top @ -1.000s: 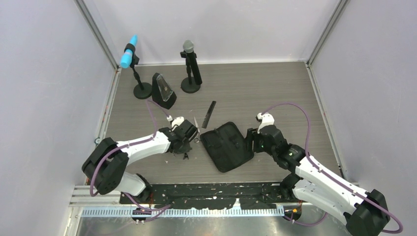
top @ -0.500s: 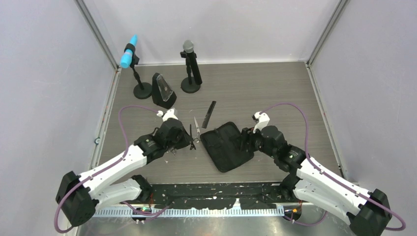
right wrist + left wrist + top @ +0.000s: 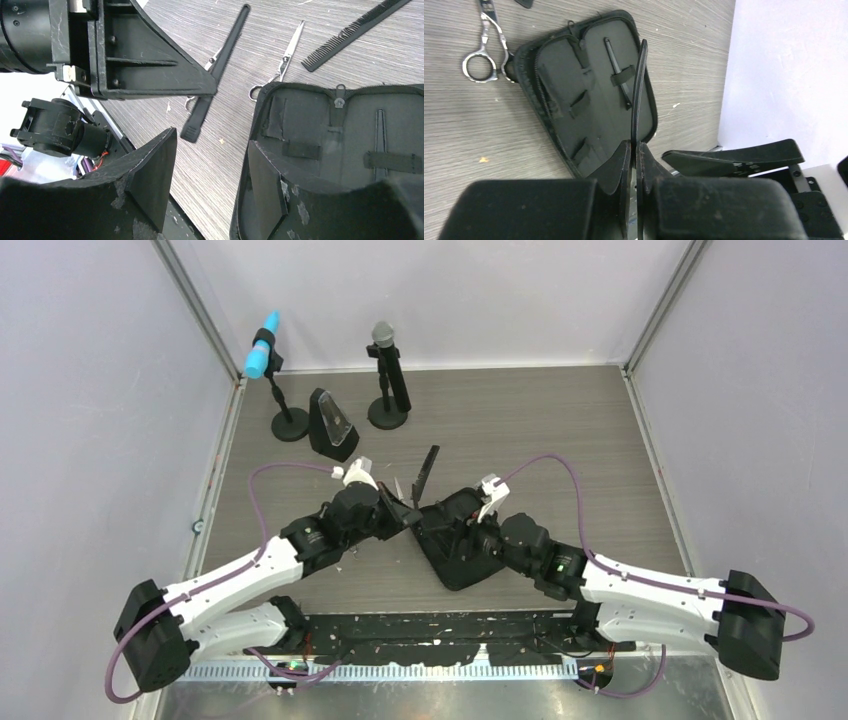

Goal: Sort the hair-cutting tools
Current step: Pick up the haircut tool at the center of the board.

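Above the open pouch point(image 3: 591, 117): thin black hair clip point(image 3: 639, 85), clamped near its middle in the left gripper point(image 3: 634, 155), sticking out past its fingertips. Right gripper point(image 3: 212, 160) spread apart in the air, facing the clip.

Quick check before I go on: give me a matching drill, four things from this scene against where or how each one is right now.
Things:
1. left tool
2. right tool
3. comb
4. pouch

States:
A. unzipped and open, one clip strapped inside
B. shut on a hair clip
C. flat on the table, outside the pouch
D. open, in the air above the pouch

Pairs: 1-B, 2-D, 3-C, 4-A
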### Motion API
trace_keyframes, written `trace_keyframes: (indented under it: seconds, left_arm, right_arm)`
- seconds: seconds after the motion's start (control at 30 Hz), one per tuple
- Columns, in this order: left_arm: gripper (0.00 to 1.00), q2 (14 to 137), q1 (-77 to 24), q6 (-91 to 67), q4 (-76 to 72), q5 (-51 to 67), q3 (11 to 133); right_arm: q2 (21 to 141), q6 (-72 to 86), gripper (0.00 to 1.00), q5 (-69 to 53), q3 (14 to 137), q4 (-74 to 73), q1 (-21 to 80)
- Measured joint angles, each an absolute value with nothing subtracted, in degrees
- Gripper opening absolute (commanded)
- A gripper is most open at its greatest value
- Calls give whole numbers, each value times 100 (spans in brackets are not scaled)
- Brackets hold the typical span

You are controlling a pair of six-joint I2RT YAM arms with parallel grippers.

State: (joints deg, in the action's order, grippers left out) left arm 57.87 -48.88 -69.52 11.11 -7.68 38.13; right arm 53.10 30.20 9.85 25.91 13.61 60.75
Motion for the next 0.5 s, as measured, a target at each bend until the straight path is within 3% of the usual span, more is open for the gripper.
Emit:
trace_keyframes:
  seconds: [0.23, 0.5]
  left_arm:
    - [0, 6038, -5072, -7196, 740, -770, 3992]
    - [0, 6208, -5137, -7205, 467, -770, 4165]
  right_arm:
    - [5830, 3024, 58, 1214, 2683, 1765, 6215]
    - [5959, 3013, 41, 1645, 2742, 1903, 6219]
